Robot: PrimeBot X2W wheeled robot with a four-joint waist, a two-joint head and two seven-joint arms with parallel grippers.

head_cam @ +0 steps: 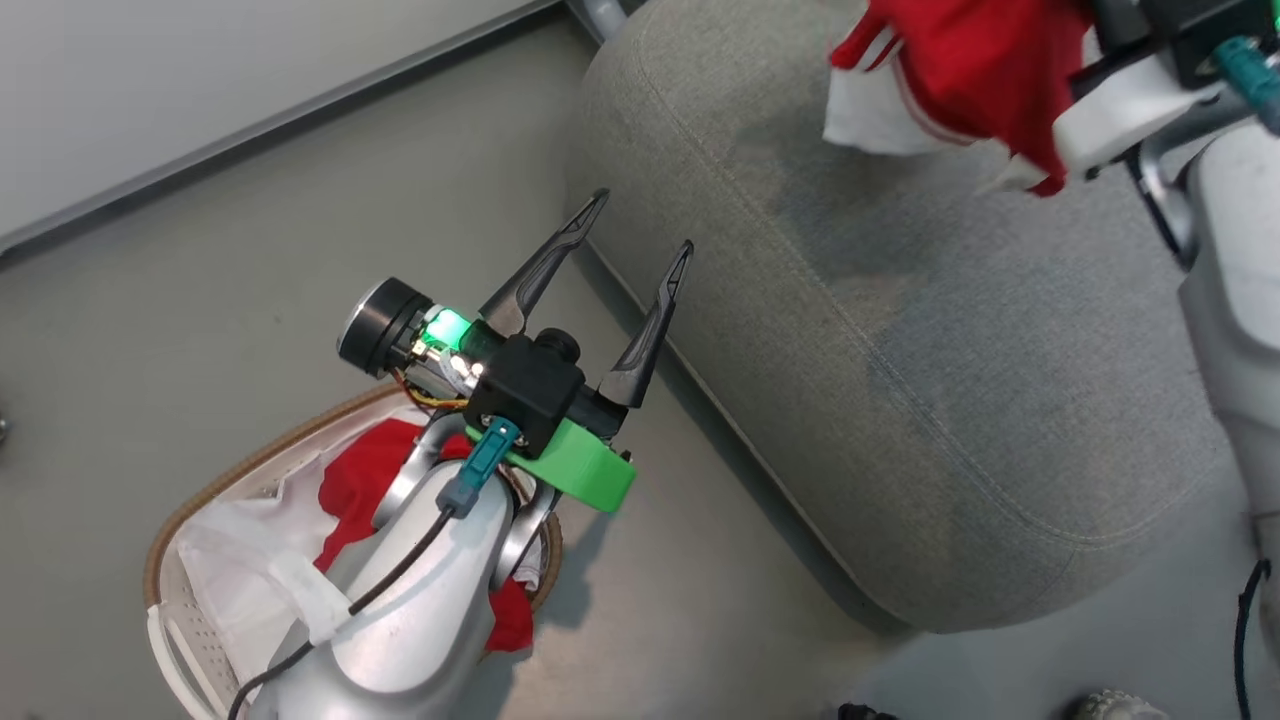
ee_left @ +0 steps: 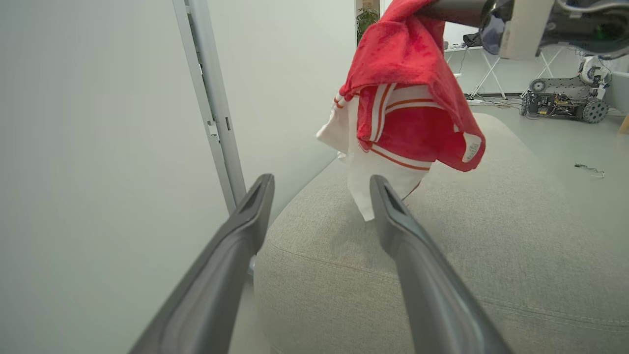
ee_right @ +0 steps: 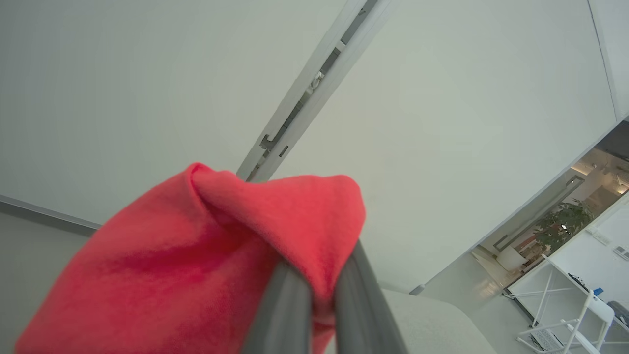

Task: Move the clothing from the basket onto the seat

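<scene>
Head camera: I see my left gripper [head_cam: 643,222], fingers spread and empty, hovering by the grey seat [head_cam: 900,400]; its forearm hides part of the basket [head_cam: 250,470], with a red garment [head_cam: 360,480] and white liner [head_cam: 250,560] inside. Left wrist camera: a hanging garment [ee_left: 408,73] dangles over the seat's far end, a wall post [ee_left: 211,98] beside; right wrist camera: my right gripper [ee_right: 319,295] pinches its fold.

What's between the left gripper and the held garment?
Just bare seat between the left gripper and the garment, seen in the left wrist view.
</scene>
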